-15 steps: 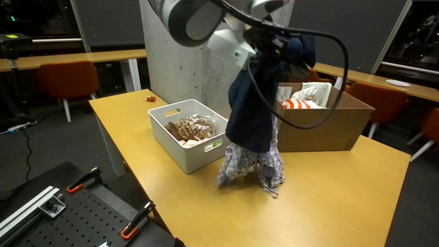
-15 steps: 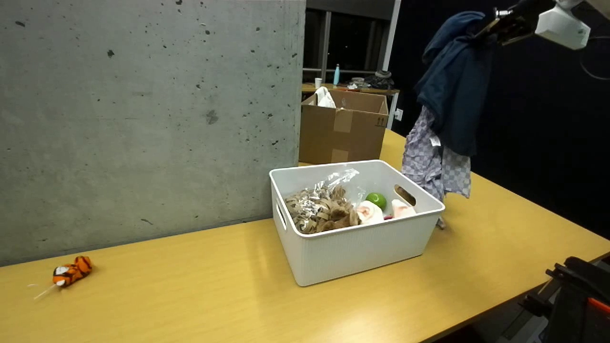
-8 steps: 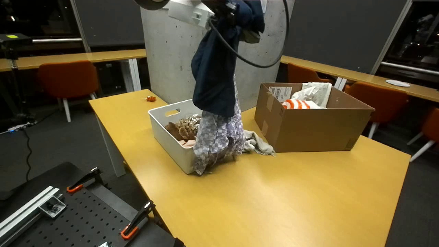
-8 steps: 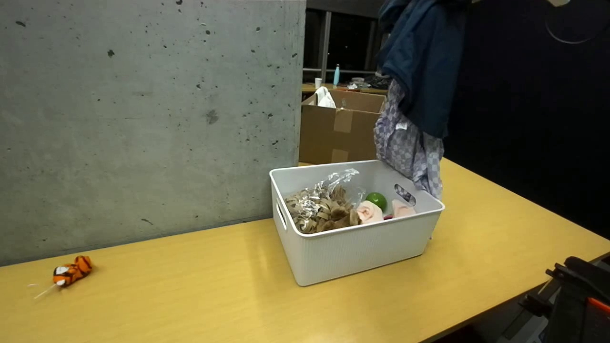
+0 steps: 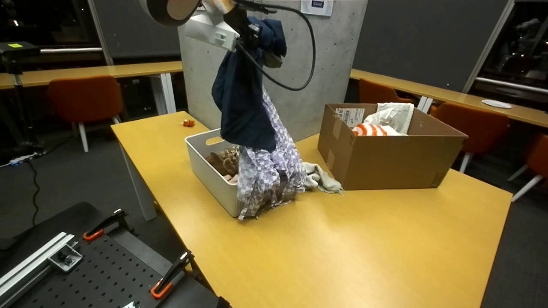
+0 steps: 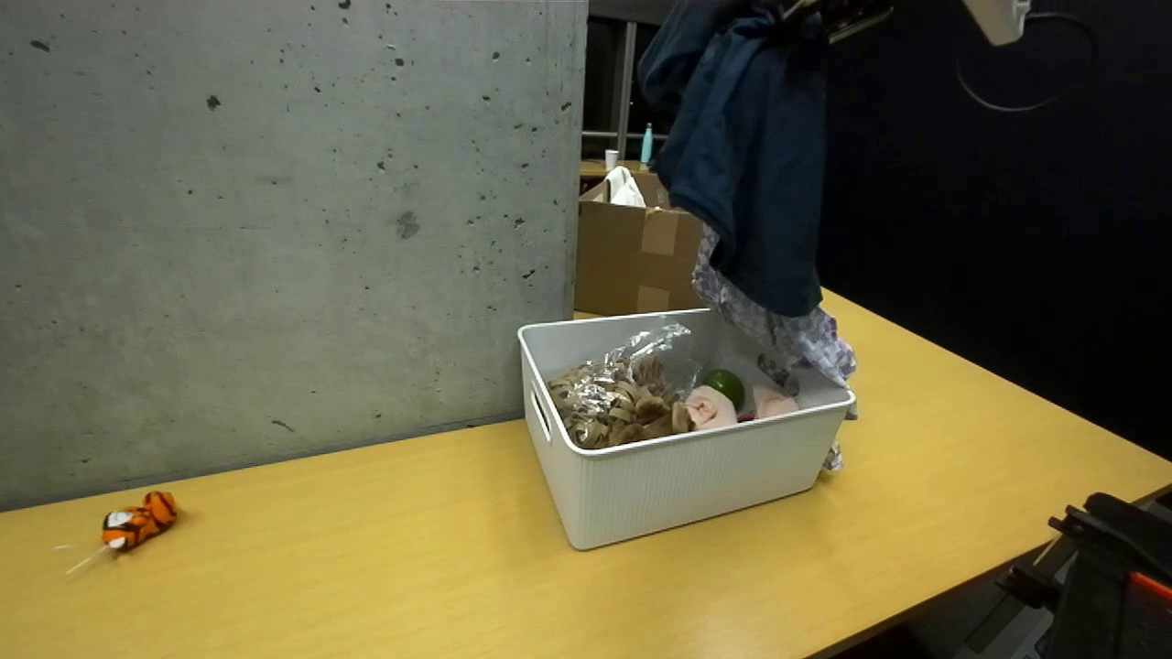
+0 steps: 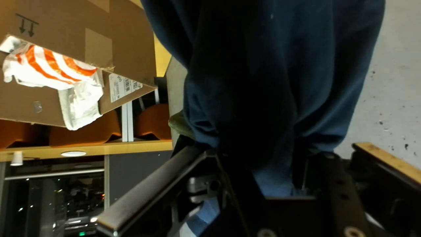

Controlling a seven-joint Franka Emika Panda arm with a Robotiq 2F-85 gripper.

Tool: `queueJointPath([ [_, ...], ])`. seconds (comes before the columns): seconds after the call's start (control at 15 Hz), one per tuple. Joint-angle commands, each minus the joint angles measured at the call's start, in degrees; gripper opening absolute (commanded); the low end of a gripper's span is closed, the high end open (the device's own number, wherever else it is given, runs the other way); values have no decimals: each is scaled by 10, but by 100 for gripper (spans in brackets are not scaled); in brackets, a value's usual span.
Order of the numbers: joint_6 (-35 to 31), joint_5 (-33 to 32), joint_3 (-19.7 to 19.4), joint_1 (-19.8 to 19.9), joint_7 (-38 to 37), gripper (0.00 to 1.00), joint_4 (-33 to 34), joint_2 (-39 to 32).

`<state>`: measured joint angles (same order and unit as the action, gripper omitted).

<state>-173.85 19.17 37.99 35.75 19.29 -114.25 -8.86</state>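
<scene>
My gripper (image 7: 260, 159) is shut on a dark blue garment (image 7: 273, 82), whose folds fill the space between the fingers. The garment hangs from the gripper (image 5: 251, 36) in both exterior views, also here (image 6: 746, 174). An olive-green bit of cloth (image 5: 272, 60) shows beside it. A purple-and-white checkered cloth (image 5: 276, 171) hangs below and behind the blue garment; what holds it is hidden. The checkered cloth (image 6: 778, 329) drapes over the rim and outside of a white bin (image 6: 705, 494). The bin holds a brown tangle in clear plastic (image 6: 595, 398), a green round thing (image 6: 723, 386) and pale pink pieces (image 6: 710, 409).
A cardboard box (image 5: 398, 167) with white and orange-striped bags stands on the yellow table (image 5: 364, 248). A grey cloth (image 5: 324, 180) lies between bin and box. A small orange-black striped item (image 6: 137, 522) lies by the concrete pillar (image 6: 293, 229). A black perforated plate (image 5: 107, 269) carries clamps.
The gripper and hanging cloths have moved left in both exterior views, to the bin, and sunk a little in the last half second. The grey cloth and the box's near side came into view.
</scene>
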Motion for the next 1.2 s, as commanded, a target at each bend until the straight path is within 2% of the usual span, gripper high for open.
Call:
queueJointPath([
  [0.0, 26, -12, 7, -13, 14, 7, 2, -27],
  [0.27, 81, -61, -20, -48, -8, 7, -25, -58],
  [0.47, 115, -126, -58, -81, -27, 7, -9, -122],
  [0.53, 126, -105, -126, -147, -6, 7, 6, -139],
  [0.73, 134, -126, -208, -212, -15, 7, 68, -220],
  [0.87, 148, -121, -229, -232, -12, 7, 118, -269],
  [1.13, 197, -107, -228, -241, -8, 7, 205, -336],
])
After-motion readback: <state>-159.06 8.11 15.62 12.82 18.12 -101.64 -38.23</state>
